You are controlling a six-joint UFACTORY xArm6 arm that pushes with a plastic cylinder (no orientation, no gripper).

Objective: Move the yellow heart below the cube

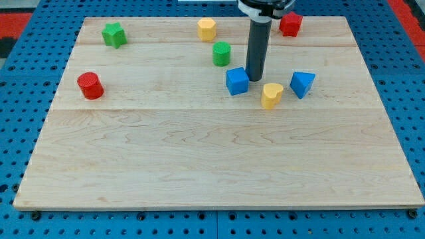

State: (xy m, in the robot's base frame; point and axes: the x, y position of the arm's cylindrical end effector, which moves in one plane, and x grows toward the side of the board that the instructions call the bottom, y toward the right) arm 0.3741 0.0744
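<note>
My tip (254, 79) rests on the pale wooden counter (199, 166) just right of the blue cube (237, 81), up-left of the yellow heart block (271, 95). No claw exists. A careless sweep could nudge the cube, or drive the heart into the blue wedge-shaped block (302, 83).

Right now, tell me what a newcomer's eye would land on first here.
The dark rod dropping from the view's top, my tip just right of the blue cube. Beside it, the yellow heart and another blue block cluster right of centre. A red cylinder sits alone at the view's left.
</note>
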